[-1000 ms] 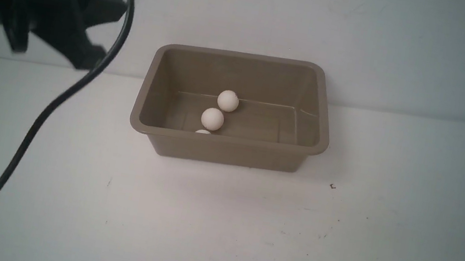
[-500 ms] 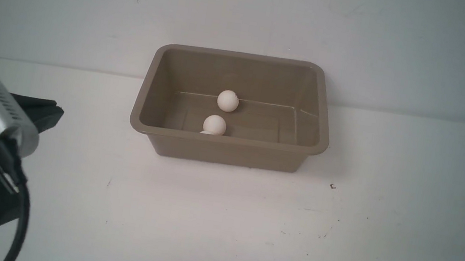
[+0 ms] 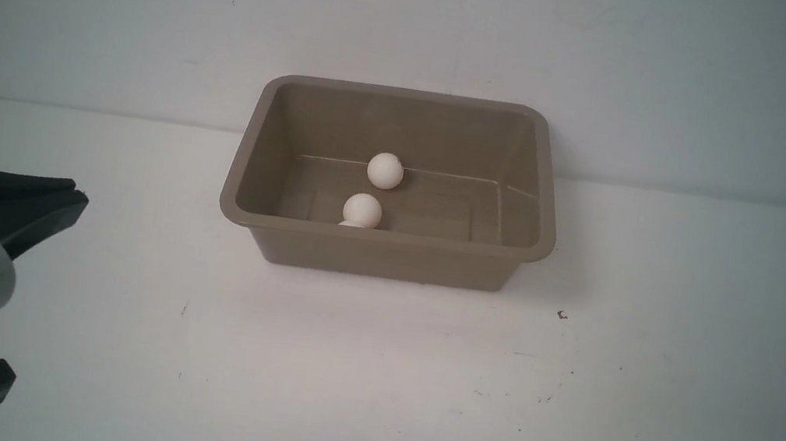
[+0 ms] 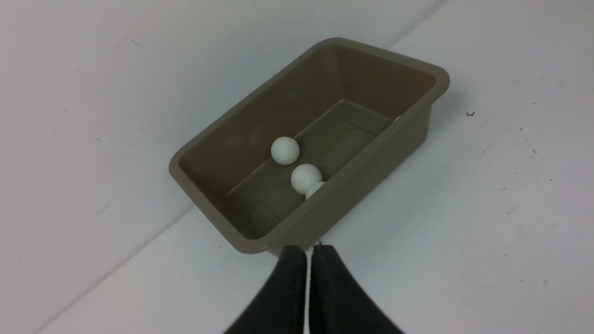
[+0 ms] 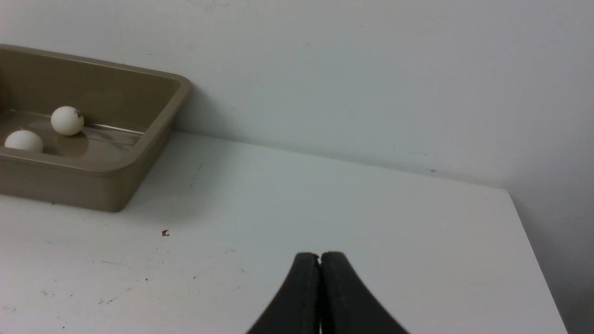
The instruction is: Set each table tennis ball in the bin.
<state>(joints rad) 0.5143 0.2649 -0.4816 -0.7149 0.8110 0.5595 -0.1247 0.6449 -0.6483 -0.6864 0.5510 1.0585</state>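
The tan-brown bin stands at the back middle of the white table, against the wall. Three off-white table tennis balls lie inside it: one at the far wall, one nearer, and one mostly hidden behind the near wall. The left wrist view shows the bin and all three balls. My left gripper is shut and empty, high over the table's left, short of the bin. My right gripper is shut and empty over bare table right of the bin.
A white wall rises right behind the bin. A small dark speck lies on the table right of the bin. The table's right edge shows in the right wrist view.
My left arm has drawn back toward the front camera, staying at about the same height. The nearer ball has rolled a little toward the bin's near wall and settled.
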